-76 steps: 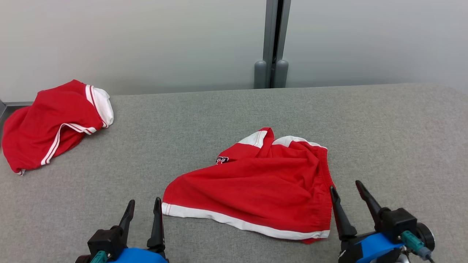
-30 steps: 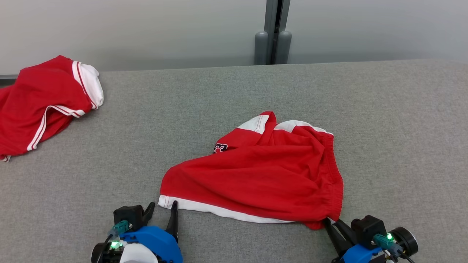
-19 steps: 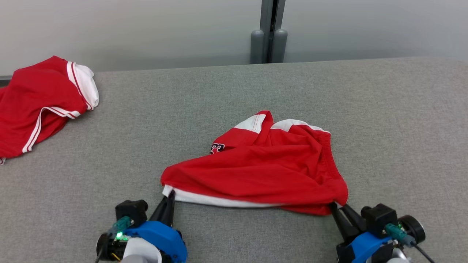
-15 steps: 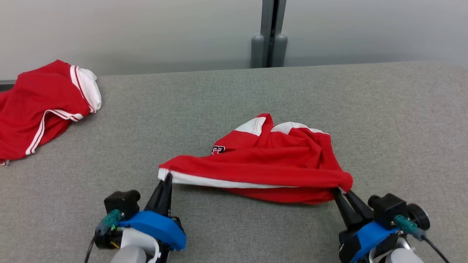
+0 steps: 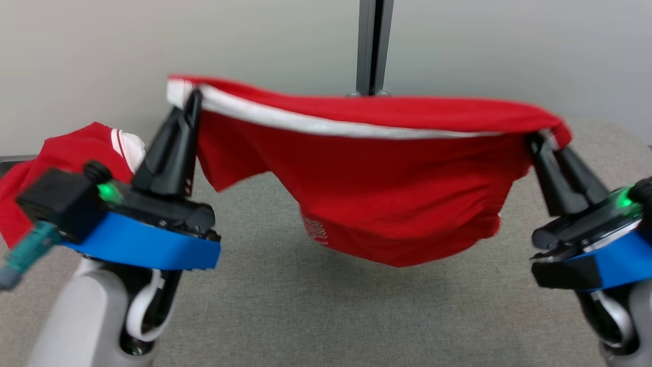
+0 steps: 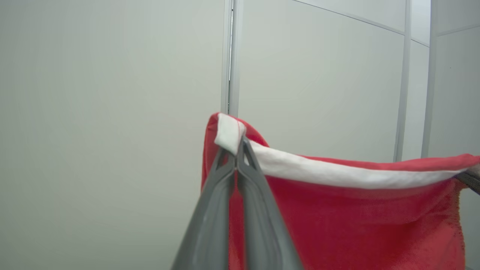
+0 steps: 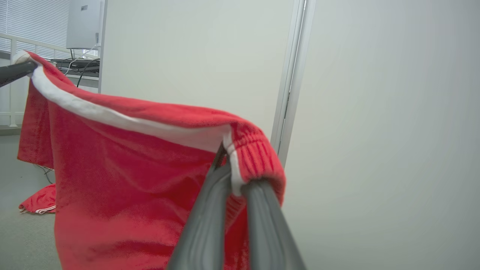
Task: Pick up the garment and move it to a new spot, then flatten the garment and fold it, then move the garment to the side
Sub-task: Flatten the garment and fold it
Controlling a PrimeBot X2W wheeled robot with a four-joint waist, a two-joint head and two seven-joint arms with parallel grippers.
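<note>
Hanging garment (image 5: 397,204): sagged above the table (image 5: 305,316).
Left gripper (image 5: 192,98): clamped its white-banded corner.
Right gripper (image 5: 535,136): pinched the waistband corner.

1. The left gripper (image 5: 192,98) has two long black fingers (image 5: 168,153) that taper to narrow tips.
2. Below them, a black base sits on a bright blue collar (image 5: 142,247).
3. A black box (image 5: 63,201) at the side carries a green light (image 5: 107,192) and a teal plug (image 5: 28,248).
4. The forearm (image 5: 76,316) is pale grey, with a white curved bracket at its wrist.
5. The right gripper (image 5: 536,137) is built alike, black over blue, with its own green lamp (image 5: 624,200).
</note>
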